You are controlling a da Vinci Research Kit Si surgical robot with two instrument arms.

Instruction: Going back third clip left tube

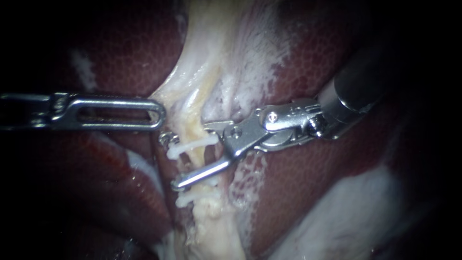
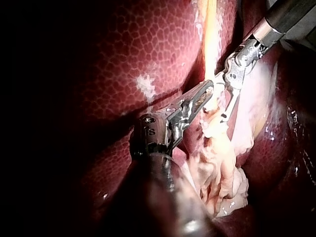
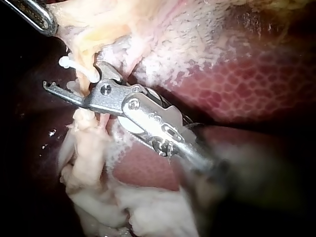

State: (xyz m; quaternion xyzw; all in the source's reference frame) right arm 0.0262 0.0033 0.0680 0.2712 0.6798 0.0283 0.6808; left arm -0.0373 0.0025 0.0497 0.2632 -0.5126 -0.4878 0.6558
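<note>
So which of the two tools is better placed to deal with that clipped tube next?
Probably right. The right instrument has open jaws straddling the tube between white clips; the left instrument holds the tissue beside it taut.

Metal, bright and polished: left instrument (image 1: 156, 113), right instrument (image 1: 195, 154). Plastic by appearance, smooth white: clips (image 1: 190, 144). Wet, glossy, finely mottled: liver (image 1: 337, 159). Pale, moist, fibrous: tube (image 1: 196, 162)

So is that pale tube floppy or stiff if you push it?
Probably floppy: the tube looks soft and stringy where the white clips pinch it. Likely slippery too, as the liver around it glistens. So thin, it might tear if tugged.
</note>
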